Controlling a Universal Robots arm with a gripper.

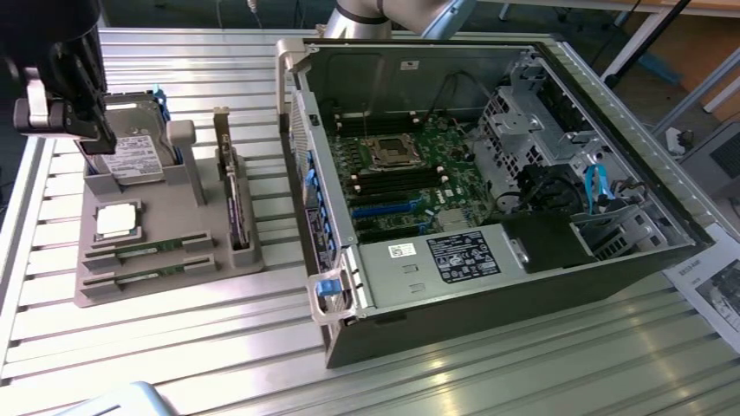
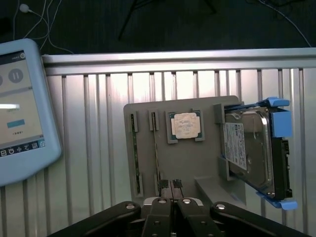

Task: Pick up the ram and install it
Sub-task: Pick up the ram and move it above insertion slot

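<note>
The near ram stick [image 1: 148, 271] and the far ram stick [image 1: 148, 246], both thin green strips, are sitting in slots on the grey tray [image 1: 173, 217]. From the wrist they are showing as dark edges. The tool [image 2: 170, 186] is hanging over the tray, jaws pinched together, gripping nothing. A square silver processor [image 2: 185, 125] and a blue-framed hard drive [image 2: 247, 148] are sitting alongside. The open computer case [image 1: 382, 69] is standing at the exterior view's right.

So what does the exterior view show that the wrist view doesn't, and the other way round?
Exterior view: the open black metal computer case with its green motherboard. Wrist view: the lit screen of a pale blue tablet. Both: the grey plastic tray holding a square silver processor chip, a silver hard drive in a blue bracket, and two thin green ram strips.
</note>
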